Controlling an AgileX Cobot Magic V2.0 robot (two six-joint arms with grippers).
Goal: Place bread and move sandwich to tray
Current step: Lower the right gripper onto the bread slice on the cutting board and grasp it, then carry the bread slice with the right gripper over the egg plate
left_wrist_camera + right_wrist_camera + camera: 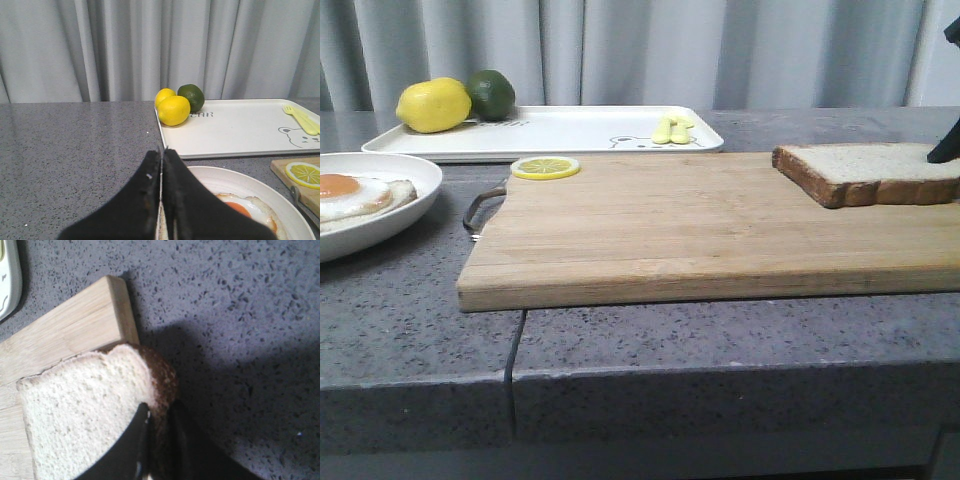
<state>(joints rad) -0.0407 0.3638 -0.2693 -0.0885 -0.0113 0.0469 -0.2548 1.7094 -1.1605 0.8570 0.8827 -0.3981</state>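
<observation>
Pinching bread (75, 415) by crust corner, right gripper (157, 435) holds slice lying at far right end of cutting board (700, 225); thin grip, soft crumb could tear or slip on lift. Left gripper (162, 165) pressed together, empty, above plate (410, 180) with fried egg (355, 193). Tray (550, 130) behind board carries lemon (433, 105), lime (492, 93); mostly clear landing spot

Soft even light, blurred close-ups
</observation>
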